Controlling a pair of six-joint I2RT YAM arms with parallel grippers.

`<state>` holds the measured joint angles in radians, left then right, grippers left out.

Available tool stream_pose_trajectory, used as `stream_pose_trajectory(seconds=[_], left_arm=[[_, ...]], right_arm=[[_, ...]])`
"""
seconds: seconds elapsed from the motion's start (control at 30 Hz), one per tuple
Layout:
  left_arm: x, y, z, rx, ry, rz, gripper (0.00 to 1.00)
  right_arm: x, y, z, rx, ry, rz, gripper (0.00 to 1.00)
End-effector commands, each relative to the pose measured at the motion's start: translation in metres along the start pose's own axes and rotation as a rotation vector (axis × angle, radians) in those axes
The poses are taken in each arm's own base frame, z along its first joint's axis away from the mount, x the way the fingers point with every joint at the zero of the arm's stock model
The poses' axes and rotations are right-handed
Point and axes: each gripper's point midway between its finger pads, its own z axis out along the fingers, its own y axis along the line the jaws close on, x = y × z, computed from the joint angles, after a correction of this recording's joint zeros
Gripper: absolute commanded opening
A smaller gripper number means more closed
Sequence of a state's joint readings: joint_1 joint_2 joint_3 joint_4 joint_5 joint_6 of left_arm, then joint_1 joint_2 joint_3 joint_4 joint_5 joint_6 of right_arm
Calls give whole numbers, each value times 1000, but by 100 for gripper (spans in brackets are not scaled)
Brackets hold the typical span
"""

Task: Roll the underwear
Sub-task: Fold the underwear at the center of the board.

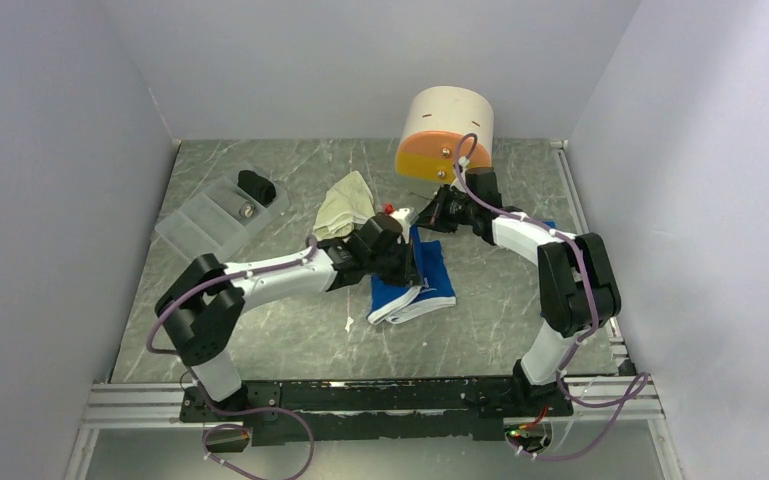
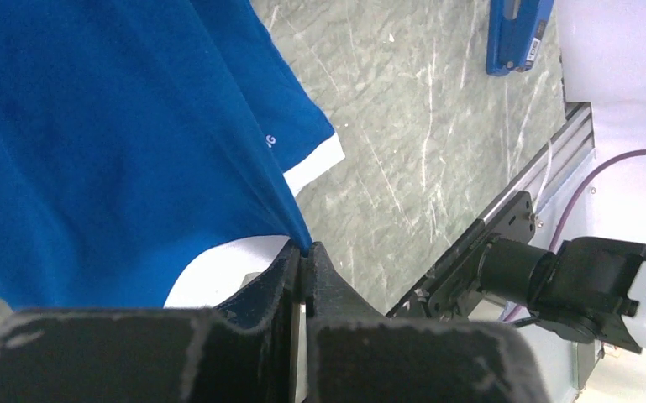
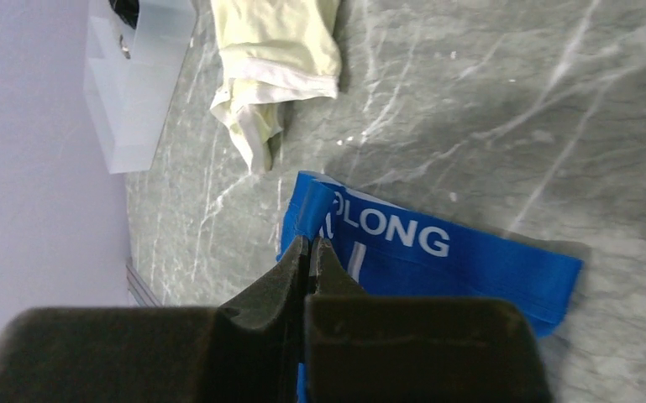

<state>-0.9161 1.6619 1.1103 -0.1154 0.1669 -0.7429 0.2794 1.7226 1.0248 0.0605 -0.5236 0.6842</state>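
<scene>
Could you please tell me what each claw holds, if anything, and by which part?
The left claw pinches the royal blue cloth underwear at a white-trimmed edge; the right claw seems to pinch the same garment's lettered waistband end.

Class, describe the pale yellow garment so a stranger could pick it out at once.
On the grey marbled table, find the clear plastic tray at the far left. Just right of it lies the crumpled cream-yellow cloth garment; unlike the royal blue cloth garment nearby, it is pale.
</scene>
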Motion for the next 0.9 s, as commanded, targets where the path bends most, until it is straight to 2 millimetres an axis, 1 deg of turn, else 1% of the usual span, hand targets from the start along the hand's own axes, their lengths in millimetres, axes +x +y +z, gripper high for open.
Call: stream_pose_trajectory(seconds=[0.0, 0.07, 0.2, 0.4, 0.53, 0.7, 0.87], left_arm=[[-12, -23, 15, 46, -24, 4, 5], [-10, -24, 23, 47, -15, 5, 5], [-8, -34, 35, 78, 7, 13, 5], [-11, -45, 48, 114, 33, 23, 5], [-12, -43, 56, 102, 40, 32, 5], [-5, -38, 68, 96, 60, 26, 5], [2, -37, 78, 103, 83, 30, 10]], right_arm=[[-5, -14, -5, 31, -9, -43, 0], [-4, -25, -5, 68, -8, -50, 0], [-4, -43, -6, 140, 3, -59, 0], [0, -59, -7, 200, 14, -70, 0], [-1, -66, -8, 234, 10, -82, 1], [-4, -74, -11, 285, -4, -103, 2], [-3, -83, -12, 323, -6, -93, 5]])
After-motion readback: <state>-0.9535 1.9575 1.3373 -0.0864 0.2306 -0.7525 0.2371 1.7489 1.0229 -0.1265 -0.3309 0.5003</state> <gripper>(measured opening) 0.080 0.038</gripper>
